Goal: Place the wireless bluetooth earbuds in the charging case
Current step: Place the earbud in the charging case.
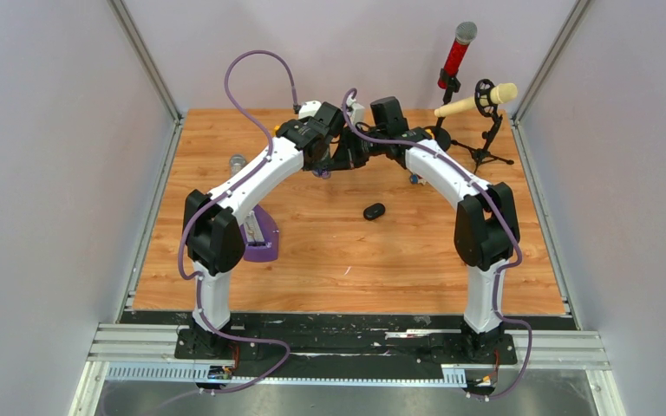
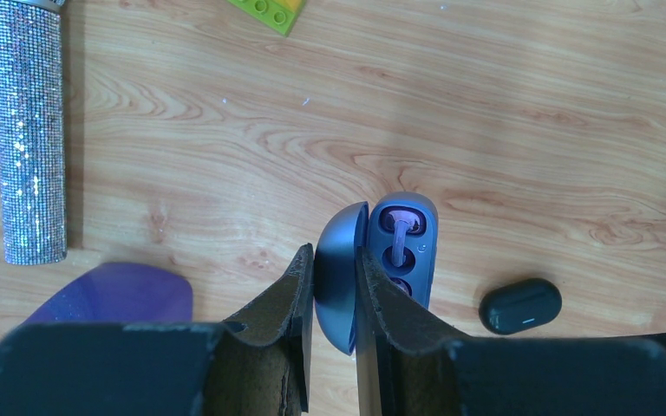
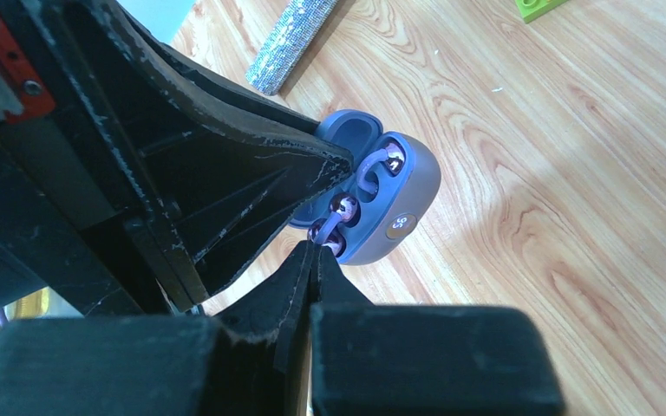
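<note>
At the far left a glittery tube point(image 2: 28, 130) lies on the wooden table point(image 2: 529, 104), with a green block point(image 2: 269, 13) beyond it, both well apart from the work. Next comes the left gripper point(image 2: 333, 264), its fingers pinching the raised lid point(image 2: 342, 230) of the blue charging case point(image 2: 423, 238). That hold keeps the case up in the air, well above the table, while the other arm works. Inside the open case sit the purple earbuds point(image 2: 403, 224), one lying in the upper pocket, another lower down and partly hidden by a finger. A shut black case point(image 2: 520, 305) rests on the table, well below it and apart from it, untouched. From the right, the right gripper point(image 3: 314, 253) has its fingers pressed together with the tips at the lower earbud, likely serving as one blunt point to press it home. Whether that bud is fully seated I cannot tell.
</note>
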